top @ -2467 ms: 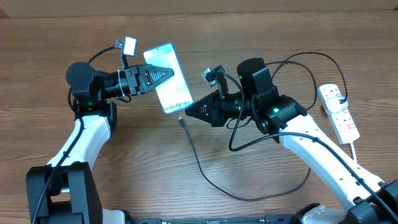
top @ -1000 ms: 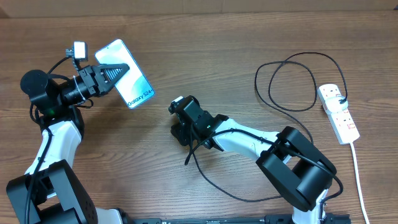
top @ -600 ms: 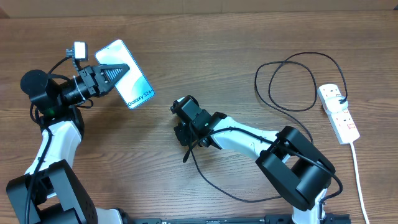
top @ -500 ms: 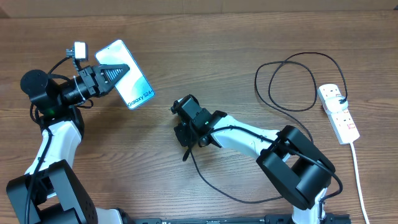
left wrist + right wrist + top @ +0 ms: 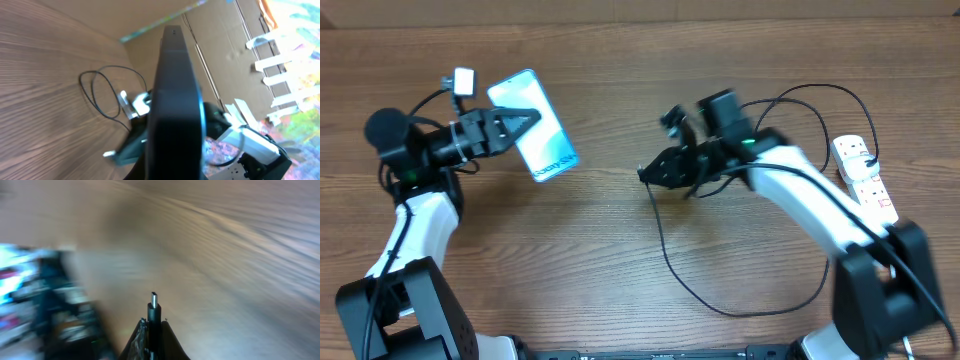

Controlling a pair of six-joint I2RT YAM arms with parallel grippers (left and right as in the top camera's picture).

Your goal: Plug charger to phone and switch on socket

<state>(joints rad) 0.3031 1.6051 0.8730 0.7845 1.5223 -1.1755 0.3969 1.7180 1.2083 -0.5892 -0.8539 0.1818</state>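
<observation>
My left gripper [image 5: 523, 121] is shut on the phone [image 5: 553, 152] and holds it above the table at the left, screen up and tilted. In the left wrist view the phone [image 5: 175, 100] shows edge-on as a dark slab. My right gripper [image 5: 649, 174] is shut on the charger's plug tip [image 5: 154, 301], which points left toward the phone with a gap between them. The right wrist view is blurred, and the fingers [image 5: 152, 330] pinch the tip. The charger cable [image 5: 665, 250] hangs down, loops across the table and runs to the socket [image 5: 865, 180] at the right.
The socket's white cord [image 5: 897, 260] runs down the right edge. A loop of black cable [image 5: 800, 110] lies left of the socket, and it also shows in the left wrist view [image 5: 107, 92]. Bare wooden table lies between the arms.
My right gripper has lifted off the table centre with the plug tip and swung up and right, now pointing left. My left gripper has shifted the phone slightly right.
</observation>
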